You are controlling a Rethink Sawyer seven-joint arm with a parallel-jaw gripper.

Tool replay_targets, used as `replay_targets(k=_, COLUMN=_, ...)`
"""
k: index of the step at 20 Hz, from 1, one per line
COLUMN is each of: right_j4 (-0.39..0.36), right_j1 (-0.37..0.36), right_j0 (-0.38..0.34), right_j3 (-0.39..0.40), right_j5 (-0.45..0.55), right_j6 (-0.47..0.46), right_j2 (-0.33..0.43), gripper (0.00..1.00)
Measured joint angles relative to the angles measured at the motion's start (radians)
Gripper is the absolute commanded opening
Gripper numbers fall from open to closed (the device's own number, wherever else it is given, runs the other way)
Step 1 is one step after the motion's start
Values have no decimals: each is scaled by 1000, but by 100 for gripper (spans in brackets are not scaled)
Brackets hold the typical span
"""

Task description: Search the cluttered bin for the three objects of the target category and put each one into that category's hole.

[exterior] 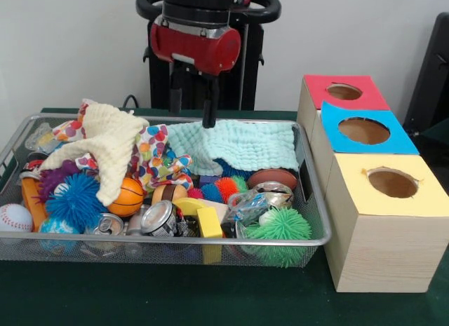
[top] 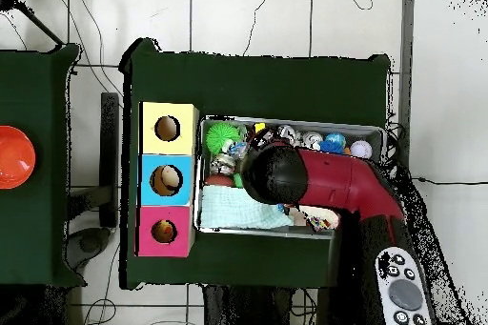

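The end effector (exterior: pixel 209 119), its fingers open, hung over the mint cloth (exterior: pixel 238 145) in the wire bin (exterior: pixel 317 207); clearing cloths first seemed wise.

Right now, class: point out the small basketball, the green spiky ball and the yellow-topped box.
small basketball (exterior: pixel 128 195), front view, its orange middle.
green spiky ball (exterior: pixel 279 226), front view, its top.
yellow-topped box (exterior: pixel 365 194), front view, bare yellow top.

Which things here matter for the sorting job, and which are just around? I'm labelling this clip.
Job:
wire bin
red-topped box
blue-topped box
yellow-topped box
gripper

Lying about:
orange bowl
remote-like device
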Motion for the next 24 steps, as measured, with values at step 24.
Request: replay_targets(k=24, right_j4=-131, right_j1=119, right_j0=59, right_j3=-151, right_j5=53, right_j6=0, right_j2=56, gripper=100)
